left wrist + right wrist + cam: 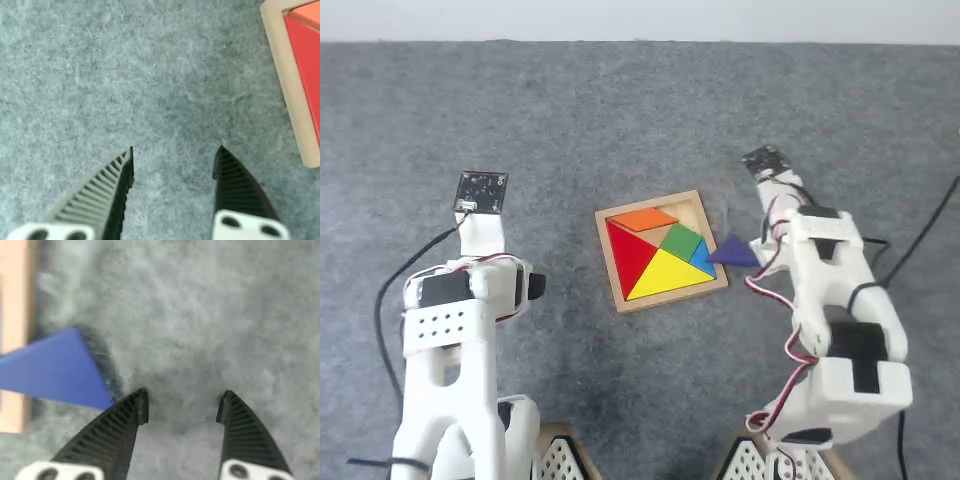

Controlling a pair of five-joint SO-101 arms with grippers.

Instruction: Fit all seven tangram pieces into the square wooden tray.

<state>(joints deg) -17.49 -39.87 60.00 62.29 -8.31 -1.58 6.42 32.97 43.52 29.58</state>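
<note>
The table (620,100), fuzzy grey all over, lies evenly lit and ends at a pale wall (640,20) far beyond the fingers (112,195).

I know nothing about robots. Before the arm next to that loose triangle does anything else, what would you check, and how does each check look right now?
1. Right gripper open: ok, its fingers stand apart.
2. Loose triangle between those fingers: not ok, it lies beside one fingertip.
3. Loose triangle seated in the tray: not ok, it lies across the rim and partly on the mat.
4. Room left in the tray: ok, there is a bare corner next to the green piece.
5. Left gripper out of the way: ok, it is open over the mat, beside the tray.
</note>
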